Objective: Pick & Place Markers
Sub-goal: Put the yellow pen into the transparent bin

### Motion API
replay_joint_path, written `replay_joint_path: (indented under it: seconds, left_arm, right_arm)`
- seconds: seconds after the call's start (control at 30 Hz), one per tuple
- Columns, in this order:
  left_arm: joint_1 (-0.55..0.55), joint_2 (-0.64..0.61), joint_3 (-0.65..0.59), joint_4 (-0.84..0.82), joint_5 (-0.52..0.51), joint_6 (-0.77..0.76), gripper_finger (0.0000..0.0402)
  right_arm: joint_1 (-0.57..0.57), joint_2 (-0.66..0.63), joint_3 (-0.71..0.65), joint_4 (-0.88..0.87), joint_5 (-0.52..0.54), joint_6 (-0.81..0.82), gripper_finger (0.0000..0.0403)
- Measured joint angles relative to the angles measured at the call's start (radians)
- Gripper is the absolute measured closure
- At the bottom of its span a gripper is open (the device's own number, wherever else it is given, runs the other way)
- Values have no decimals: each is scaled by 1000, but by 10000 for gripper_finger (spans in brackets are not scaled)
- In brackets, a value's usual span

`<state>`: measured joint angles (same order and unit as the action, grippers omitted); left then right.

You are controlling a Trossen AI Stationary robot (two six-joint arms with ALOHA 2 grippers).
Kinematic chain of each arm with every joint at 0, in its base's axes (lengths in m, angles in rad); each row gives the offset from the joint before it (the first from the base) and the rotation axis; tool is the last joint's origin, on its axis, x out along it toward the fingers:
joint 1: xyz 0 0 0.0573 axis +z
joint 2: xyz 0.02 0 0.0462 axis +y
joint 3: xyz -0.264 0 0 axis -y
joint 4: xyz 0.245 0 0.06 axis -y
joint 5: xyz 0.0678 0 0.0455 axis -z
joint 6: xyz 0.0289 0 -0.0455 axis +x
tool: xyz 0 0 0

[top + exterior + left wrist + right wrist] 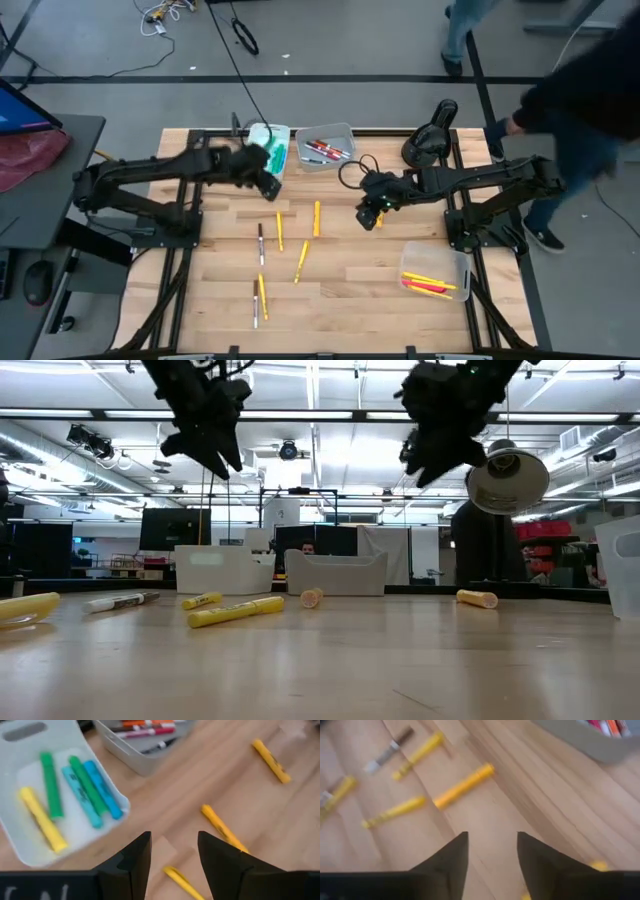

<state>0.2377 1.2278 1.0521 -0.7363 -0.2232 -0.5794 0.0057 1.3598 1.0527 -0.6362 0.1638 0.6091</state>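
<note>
Two tools are raised above the worktop (340,300), and both are released and empty: each wrist view shows its two dark fingers parted with nothing held between them.

**Step in hand.** Sorting is partly done. Several markers already lie in bins: green, light blue and yellow ones in the white bin (268,148) at the far edge, red and dark-capped ones in the grey bin (325,145) beside it, and yellow and pink ones in the clear bin (433,272) near the right front. Loose markers remain on the worktop: an orange-yellow marker (316,218), a yellow marker (279,230), another yellow marker (301,262), a grey marker with dark cap (261,243), and a yellow and grey pair (258,298) nearer the front. The moment appears to fall between a drop and the next pick.

**Tool positions.**
- The left tool (268,184) hovers just beside the white bin.
- The right tool (369,214) hovers to the right of the loose markers, with a yellow marker (592,865) showing just beside its finger.

**Next move.** Each tool probably needs to travel to a loose marker, turn so that its fingers straddle the barrel crosswise, descend until the fingertips nearly meet the wood, and then clench. The thin, round barrels may roll if struck off centre.
</note>
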Motion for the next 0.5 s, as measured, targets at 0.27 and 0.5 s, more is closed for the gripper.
replay_joint_path:
  seconds: [0.27, 0.5]
  left_arm:
    - [-213, -7, -233, 169, -26, -275, 264]
    - [-300, -34, -449, 600, 35, -391, 304]
  right_arm:
    - [-12, 0, 0, -202, -1, 86, 156]
    - [-14, 13, 0, -171, 2, 219, 140]
